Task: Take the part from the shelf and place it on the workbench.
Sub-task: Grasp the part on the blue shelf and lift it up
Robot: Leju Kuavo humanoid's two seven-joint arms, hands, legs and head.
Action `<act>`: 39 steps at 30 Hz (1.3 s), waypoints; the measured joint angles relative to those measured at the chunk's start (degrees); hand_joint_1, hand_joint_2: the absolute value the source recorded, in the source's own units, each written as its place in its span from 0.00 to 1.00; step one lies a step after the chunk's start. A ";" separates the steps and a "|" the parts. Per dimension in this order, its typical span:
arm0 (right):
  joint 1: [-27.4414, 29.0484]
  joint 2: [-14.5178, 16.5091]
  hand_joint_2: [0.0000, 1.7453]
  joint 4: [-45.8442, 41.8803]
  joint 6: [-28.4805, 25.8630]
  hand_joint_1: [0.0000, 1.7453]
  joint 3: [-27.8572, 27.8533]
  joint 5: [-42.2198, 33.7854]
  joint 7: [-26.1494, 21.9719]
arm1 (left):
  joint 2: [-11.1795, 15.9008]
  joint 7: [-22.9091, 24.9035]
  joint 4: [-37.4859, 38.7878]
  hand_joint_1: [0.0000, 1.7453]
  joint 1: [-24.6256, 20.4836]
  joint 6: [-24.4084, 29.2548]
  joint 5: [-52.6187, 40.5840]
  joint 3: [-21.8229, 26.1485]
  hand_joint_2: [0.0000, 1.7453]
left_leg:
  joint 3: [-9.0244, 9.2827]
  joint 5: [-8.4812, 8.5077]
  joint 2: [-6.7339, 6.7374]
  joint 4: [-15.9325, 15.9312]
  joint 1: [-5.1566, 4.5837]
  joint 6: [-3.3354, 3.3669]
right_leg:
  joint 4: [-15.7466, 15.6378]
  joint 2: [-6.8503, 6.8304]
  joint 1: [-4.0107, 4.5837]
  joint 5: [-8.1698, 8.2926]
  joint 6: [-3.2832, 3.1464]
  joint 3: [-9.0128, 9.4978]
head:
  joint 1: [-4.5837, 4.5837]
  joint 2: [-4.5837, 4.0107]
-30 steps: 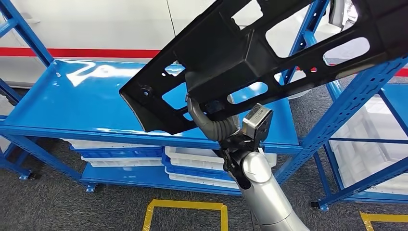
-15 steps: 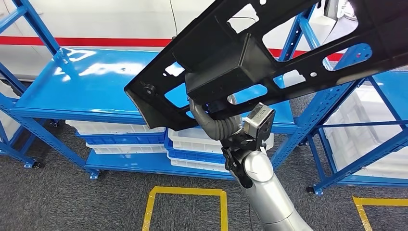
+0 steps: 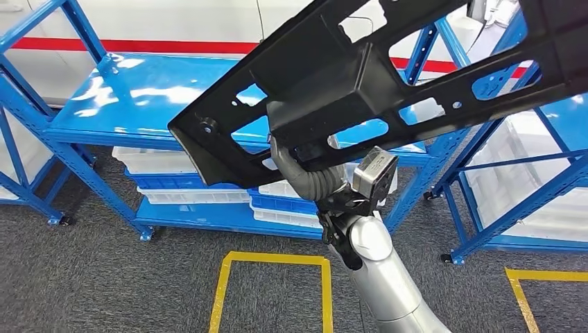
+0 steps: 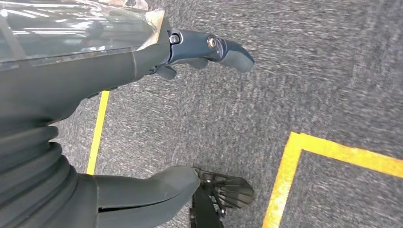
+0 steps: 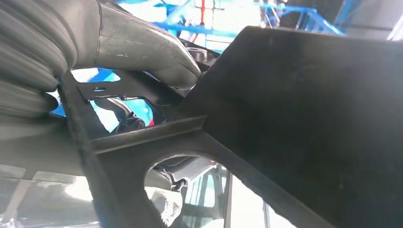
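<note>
Part point(image 3: 360, 76) gripped by right hand point(image 3: 305, 173), long axis slanting upward toward the right

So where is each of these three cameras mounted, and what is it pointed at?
Head view: high on the body, looking forward and down at the blue shelf; shows the right hand gripping the black part.
Left wrist view: behind the left hand, facing carpet and yellow floor tape.
Right wrist view: behind the right hand, under the part.
Head and right wrist views share the part.

Black perforated part point(image 3: 360, 76) tilted, held aloft before blue shelf point(image 3: 139, 104).
</note>
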 joint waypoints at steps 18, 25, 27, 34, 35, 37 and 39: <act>-0.18 -0.19 1.00 0.69 1.39 1.00 1.53 1.10 -0.86 | 0.69 -1.26 -0.01 0.00 0.53 -1.27 0.40 0.10 1.00 | -11.49 5.80 0.42 2.59 -1.24 0.78 | -2.30 0.02 0.72 -6.77 -3.92 8.84 | 0.01 0.00; -0.42 0.55 1.00 1.77 2.25 1.00 2.56 1.72 -1.41 | 0.73 -1.83 -0.01 0.00 0.76 -1.10 0.62 0.64 1.00 | -7.54 2.93 1.62 12.20 0.45 -1.62 | -1.25 -1.13 0.42 -2.41 -3.13 2.88 | -0.11 0.00; -0.70 0.60 1.00 1.95 2.28 1.00 2.75 2.16 -1.64 | 0.64 -2.09 -0.02 0.00 0.54 -0.88 0.54 0.68 1.00 | -1.95 1.42 3.46 4.57 0.35 -1.70 | -0.37 -1.84 0.60 -2.04 -2.46 1.90 | -0.17 0.00; -1.20 0.41 1.00 2.41 2.29 1.00 3.33 2.70 -1.86 | 0.61 -2.31 -0.03 0.00 0.85 -0.61 0.56 0.89 1.00 | -2.25 1.38 1.23 0.27 -0.60 3.20 | 7.41 -1.02 0.50 -5.82 -1.23 -2.49 | 0.05 0.00; -1.17 0.32 1.00 2.54 2.29 1.00 3.39 2.72 -1.87 | 0.65 -2.31 -0.03 0.00 0.89 -0.59 0.56 0.90 1.00 | -2.81 1.82 0.66 0.29 -0.82 3.48 | 11.66 -0.44 0.53 -7.91 -1.57 -4.14 | 0.07 0.00; -1.13 0.17 1.00 2.84 2.28 1.00 3.52 2.77 -1.87 | 0.65 -2.31 -0.03 0.00 1.04 -0.54 0.54 0.90 1.00 | -3.85 2.63 -0.56 0.34 -1.32 3.73 | 17.25 0.01 0.68 -10.30 -1.79 -5.88 | 0.07 0.00; -1.14 0.11 1.00 3.04 2.28 1.00 3.64 2.93 -1.97 | 0.64 -2.31 -0.03 0.00 1.14 -0.38 0.49 0.91 1.00 | -4.44 3.27 -1.83 0.37 -1.73 3.81 | 13.98 0.39 1.02 -9.32 -1.65 -3.11 | 0.07 0.00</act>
